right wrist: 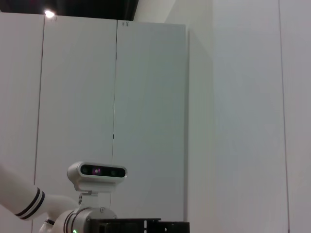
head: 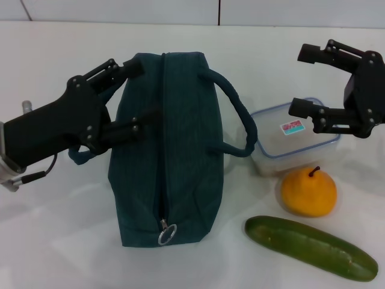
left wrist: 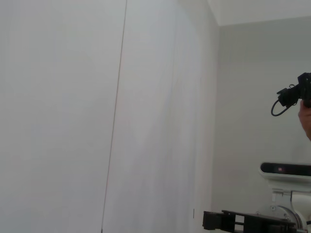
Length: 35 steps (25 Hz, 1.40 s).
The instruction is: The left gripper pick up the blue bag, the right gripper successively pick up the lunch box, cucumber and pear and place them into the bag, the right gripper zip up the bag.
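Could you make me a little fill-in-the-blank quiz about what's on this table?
1. The zipper down the middle of the blue bag is fully ____.
2. The pear lies between the lunch box and the ____.
3. The right gripper, jaws open, hovers over the ____.
4. The left gripper has its jaws spread at the ____ that sits on the bag's left side.

Missing words: open; cucumber; lunch box; handle

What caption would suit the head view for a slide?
Open left gripper at the unzipped blue bag; open right gripper above the lunch box, with pear and cucumber nearby.
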### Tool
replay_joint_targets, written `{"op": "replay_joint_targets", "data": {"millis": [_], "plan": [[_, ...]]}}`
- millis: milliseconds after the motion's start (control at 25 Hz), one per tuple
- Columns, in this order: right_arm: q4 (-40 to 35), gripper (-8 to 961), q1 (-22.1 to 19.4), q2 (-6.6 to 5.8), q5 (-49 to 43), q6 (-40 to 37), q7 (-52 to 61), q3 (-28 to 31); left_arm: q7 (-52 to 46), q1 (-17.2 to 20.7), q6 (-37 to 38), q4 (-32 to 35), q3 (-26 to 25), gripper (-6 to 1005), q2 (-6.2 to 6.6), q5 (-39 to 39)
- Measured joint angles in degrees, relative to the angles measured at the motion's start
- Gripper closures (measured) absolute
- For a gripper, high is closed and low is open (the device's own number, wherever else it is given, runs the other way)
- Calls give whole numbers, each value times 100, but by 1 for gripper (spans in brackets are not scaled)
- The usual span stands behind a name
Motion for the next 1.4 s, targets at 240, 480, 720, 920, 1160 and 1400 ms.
{"op": "replay_joint_targets", "data": {"millis": [240,480,720,920,1160,1400], "plan": [[-1,83,0,-1,2,0,-48,0,3,0,0,0,0,112,0,3],[33,83,0,0,10,-20,-64,0,1,0,0,-13,0,111,-8,24],[50,83,0,0,14,-71,-70,0,-641,22,-4,303,-1,111,30,3],[58,83,0,3,15,-120,-70,0,-1862,100,-61,1146,-24,112,163,107],[62,83,15,9,22,-219,-40,0,-3208,175,-341,2186,-471,112,113,1109],[62,83,63,24,24,-239,-12,-2,-3543,218,-611,2593,-873,111,-220,1899]]}}
